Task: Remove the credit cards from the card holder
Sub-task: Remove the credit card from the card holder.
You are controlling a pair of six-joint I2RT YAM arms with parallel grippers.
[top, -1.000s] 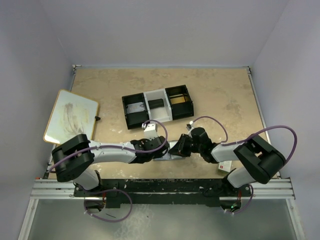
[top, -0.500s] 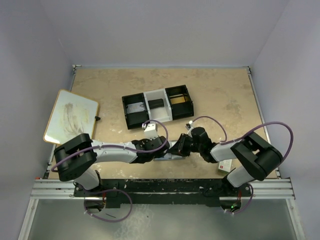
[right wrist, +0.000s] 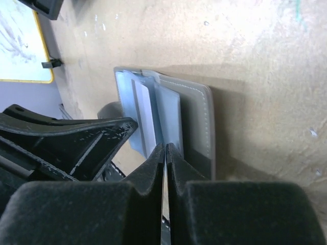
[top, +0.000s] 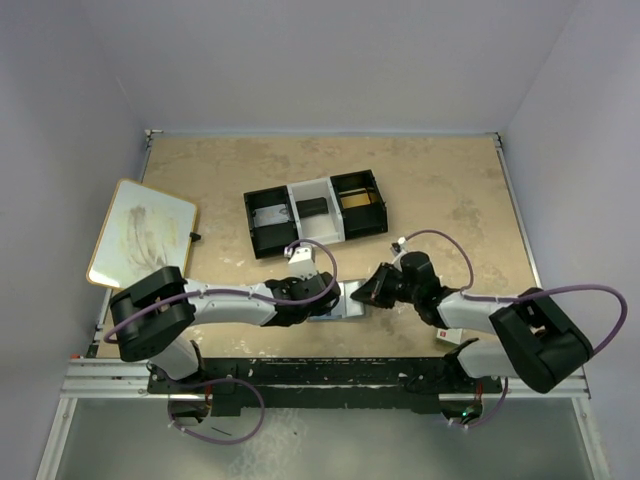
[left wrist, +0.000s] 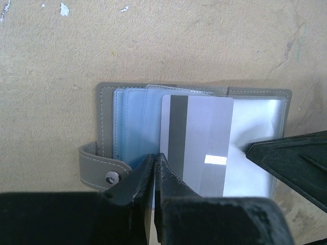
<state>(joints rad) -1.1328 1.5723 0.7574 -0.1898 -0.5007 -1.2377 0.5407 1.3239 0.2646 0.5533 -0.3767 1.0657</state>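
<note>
Top external view: the small flat grey folding card holder (top: 345, 301) lies opened out on the speckled tan table (top: 450, 190) near its front edge. It sits between the arms' tips, with the left gripper (top: 324, 296) at its left side and the right gripper (top: 369, 292) at its right. From the left wrist, pale blue-grey clear sleeves (left wrist: 133, 127) are seen fanned over one panel, and a silver card (left wrist: 202, 138) with a dark magnetic stripe lies flat across the middle. The left jaws are pressed together at the holder's edge nearest their camera, just beside that card. The right jaws are likewise together, tips at the sleeves. Whether either pair nips something thin cannot be told. Farther back sit a black-and-white three-compartment tray (top: 316, 213) and, off to the left, a yellow-framed whiteboard (top: 140, 232).
</note>
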